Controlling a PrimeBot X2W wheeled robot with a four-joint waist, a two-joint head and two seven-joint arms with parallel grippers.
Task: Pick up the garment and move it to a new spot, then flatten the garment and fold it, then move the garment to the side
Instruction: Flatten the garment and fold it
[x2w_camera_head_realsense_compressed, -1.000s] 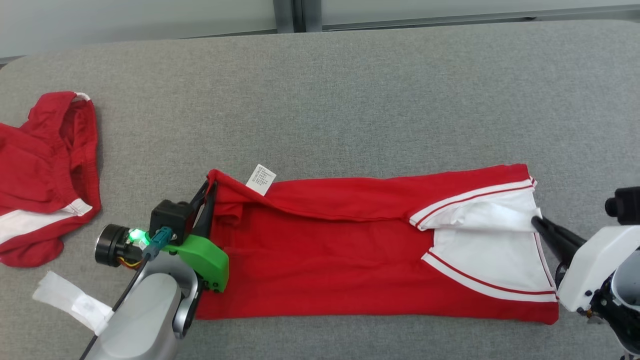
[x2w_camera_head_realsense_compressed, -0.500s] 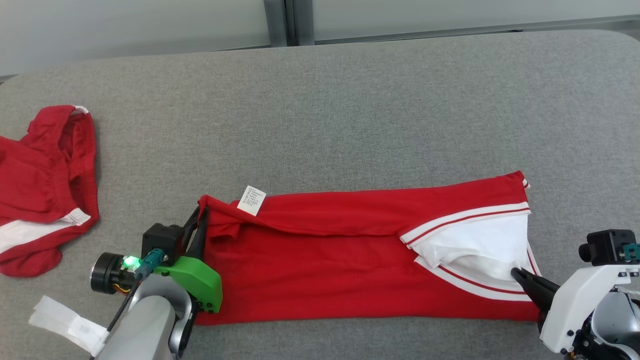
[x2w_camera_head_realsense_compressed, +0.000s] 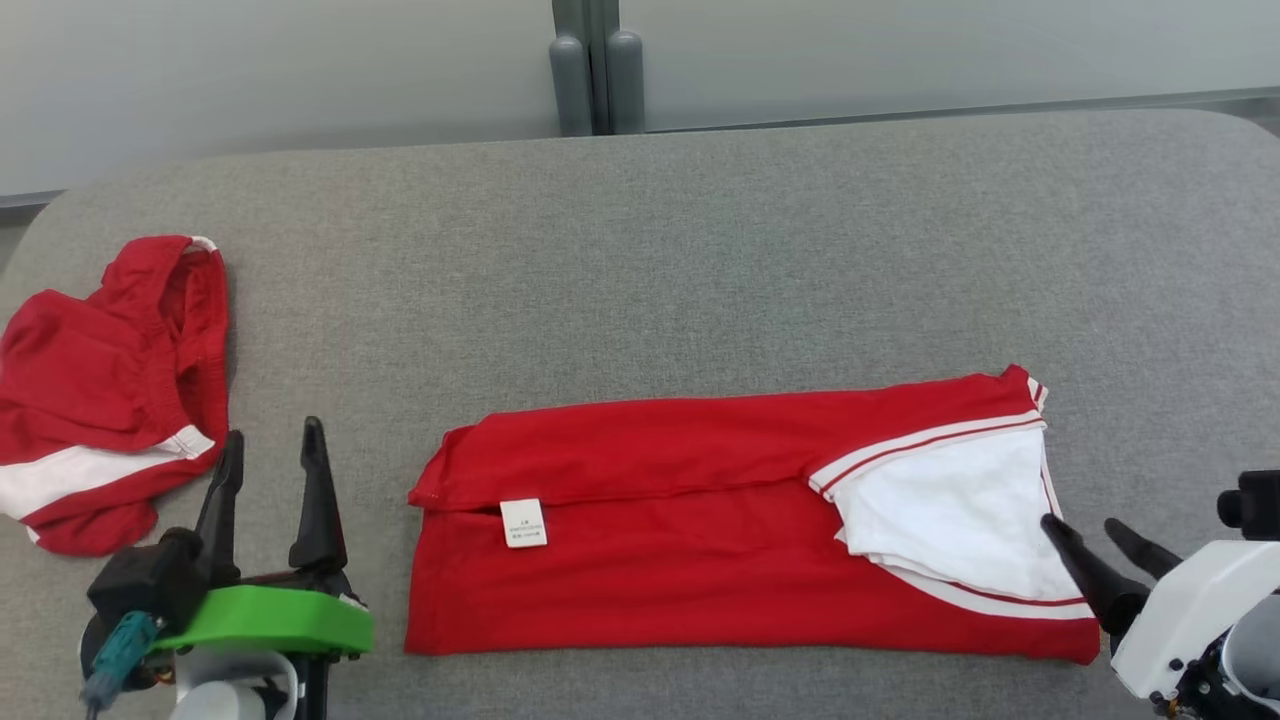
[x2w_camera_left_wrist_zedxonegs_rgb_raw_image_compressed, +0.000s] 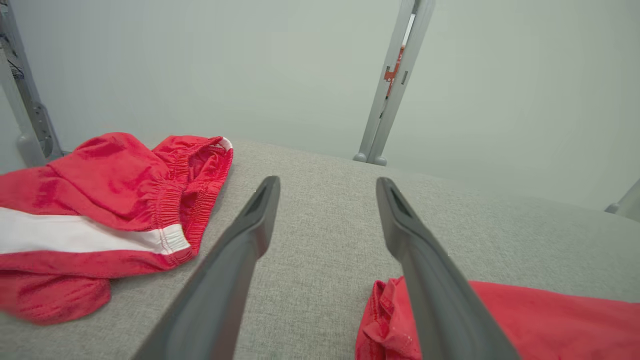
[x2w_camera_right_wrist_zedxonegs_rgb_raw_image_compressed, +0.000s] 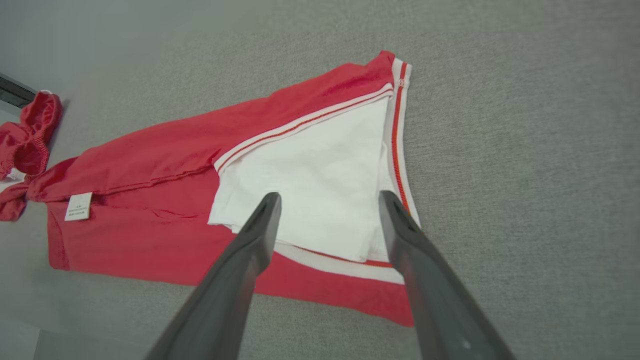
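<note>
Both tools spread and empty, one at each end of the folded garment.

Left tool (x2w_camera_head_realsense_compressed: 272, 432): fingers apart, holding nothing, over bare worktop (x2w_camera_head_realsense_compressed: 700, 250) just beyond the left end of the garment (x2w_camera_head_realsense_compressed: 650, 560). Right tool (x2w_camera_head_realsense_compressed: 1080, 522): fingers apart, holding nothing, tips over the white part at the garment's right end; contact cannot be told. Garment: red, folded lengthwise, flat on the near part of the worktop, white label (x2w_camera_head_realsense_compressed: 523, 522) face up near its left end. A second red piece (x2w_camera_head_realsense_compressed: 100, 390) with a white stripe lies bunched at the far left, well apart. Worktop: grey woven fabric, rounded far corners. Behind it, pale panels (x2w_camera_head_realsense_compressed: 300, 80) meet at a grey post (x2w_camera_head_realsense_compressed: 590, 70).
</note>
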